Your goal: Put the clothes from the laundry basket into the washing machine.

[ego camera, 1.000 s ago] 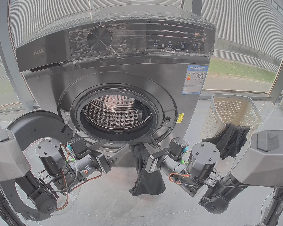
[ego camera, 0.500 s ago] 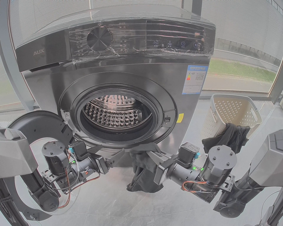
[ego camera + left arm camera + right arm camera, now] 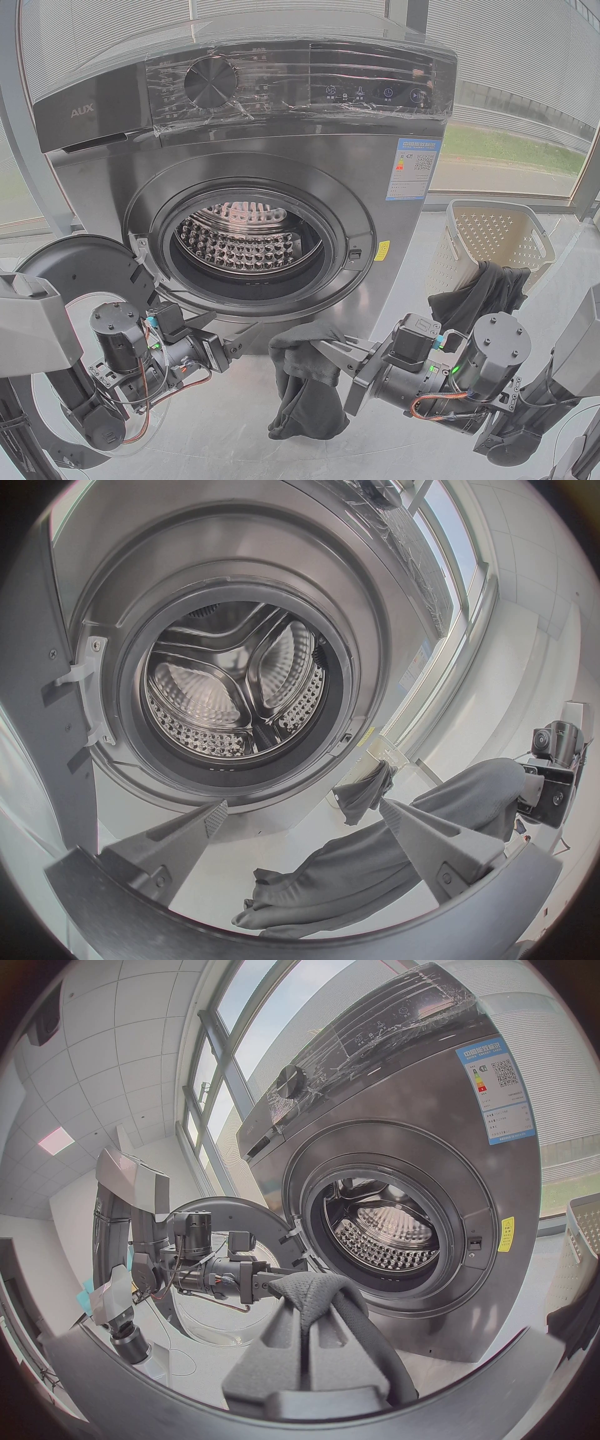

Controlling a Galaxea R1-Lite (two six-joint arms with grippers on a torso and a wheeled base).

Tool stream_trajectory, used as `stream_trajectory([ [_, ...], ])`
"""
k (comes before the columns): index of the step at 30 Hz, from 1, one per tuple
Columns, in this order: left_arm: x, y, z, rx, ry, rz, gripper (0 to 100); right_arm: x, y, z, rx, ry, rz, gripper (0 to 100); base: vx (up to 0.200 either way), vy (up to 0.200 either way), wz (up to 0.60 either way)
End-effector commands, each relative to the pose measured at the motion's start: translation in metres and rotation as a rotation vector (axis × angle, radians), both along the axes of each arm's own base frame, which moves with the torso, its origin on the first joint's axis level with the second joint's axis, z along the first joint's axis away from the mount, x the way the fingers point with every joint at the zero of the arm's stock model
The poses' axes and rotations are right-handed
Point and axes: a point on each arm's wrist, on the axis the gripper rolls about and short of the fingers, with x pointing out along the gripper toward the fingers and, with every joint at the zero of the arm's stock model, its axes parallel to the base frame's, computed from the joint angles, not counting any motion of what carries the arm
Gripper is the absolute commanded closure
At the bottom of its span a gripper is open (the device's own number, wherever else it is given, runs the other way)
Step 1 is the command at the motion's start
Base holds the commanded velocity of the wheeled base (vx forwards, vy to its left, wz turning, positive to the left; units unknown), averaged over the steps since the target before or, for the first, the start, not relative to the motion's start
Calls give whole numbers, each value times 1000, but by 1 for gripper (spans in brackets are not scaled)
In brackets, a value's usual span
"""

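Observation:
The washing machine (image 3: 250, 156) stands with its round door (image 3: 69, 269) swung open to the left, and its steel drum (image 3: 240, 244) holds no clothes. My right gripper (image 3: 324, 347) is shut on a dark garment (image 3: 306, 387), which hangs in front of the machine below the door opening, its lower end near the floor. The right wrist view shows that garment (image 3: 319, 1285) draped over the closed fingers. My left gripper (image 3: 234, 330) is open just left of the cloth, not touching it. Another dark garment (image 3: 487, 300) hangs over the rim of the laundry basket (image 3: 494, 231).
The cream basket stands on the floor right of the machine, close to my right arm. The open door sits behind my left arm. Grey floor (image 3: 219, 431) lies in front of the machine. Windows run behind it.
My right gripper has moved slightly up and back from the door opening, carrying the dark garment with it. My left arm has drawn back slightly to the left, still open.

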Motion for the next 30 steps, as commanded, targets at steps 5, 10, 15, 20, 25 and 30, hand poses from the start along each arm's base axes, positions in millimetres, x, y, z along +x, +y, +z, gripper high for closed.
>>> stream_trajectory([
  [5, 1, -1, -12, 30, 31, -5, 0, -1, -5, 2, -3, -2, 10, 100, 0, 0, 0],
  [10, -2, 0, -11, 37, 31, -28, 0, 4, -5, 3, -19, -21, -34, 100, 0, 0, 0],
  [15, -9, 3, -14, 54, 48, -77, 0, 12, 5, 11, -22, -14, -158, 100, 0, 0, 0],
  [20, -12, 4, -18, 91, 49, -86, 0, 16, 8, 14, -7, -14, -198, 100, 0, 0, 0],
  [25, -14, 3, -20, 95, 60, -106, 0, 18, 13, 22, 31, -27, -208, 100, 0, 0, 0],
  [30, -13, 4, -22, 97, 65, -111, 0, 6, 24, 28, 76, -26, -149, 100, 0, 0, 0],
])
